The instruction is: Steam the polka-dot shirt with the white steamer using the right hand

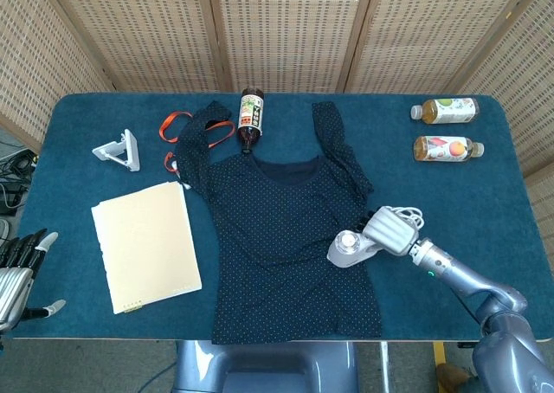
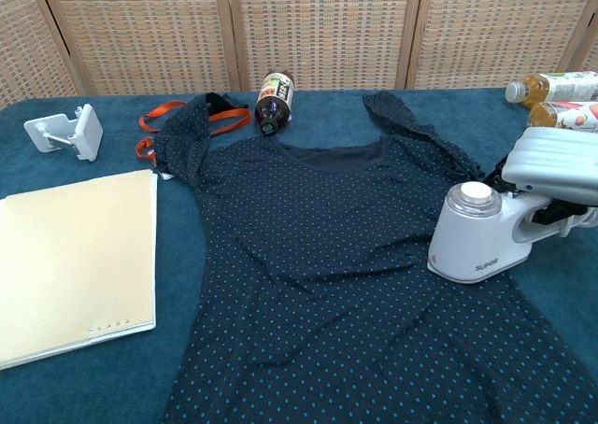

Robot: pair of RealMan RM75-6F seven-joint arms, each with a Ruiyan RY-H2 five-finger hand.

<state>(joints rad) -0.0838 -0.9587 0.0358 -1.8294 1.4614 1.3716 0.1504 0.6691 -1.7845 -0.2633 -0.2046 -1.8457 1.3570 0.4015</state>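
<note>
Carefully, with my right hand (image 1: 392, 231) wrapped around the handle of the white plastic steamer (image 2: 478, 244), which sits near the right edge of the dark blue polka-dot shirt (image 1: 281, 228) spread on the table, I aim to glide it flat without bunching the cloth.

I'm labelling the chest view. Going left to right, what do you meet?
White phone stand → yellow notebook → orange strap → dark bottle → white steamer → right robot hand.
</note>
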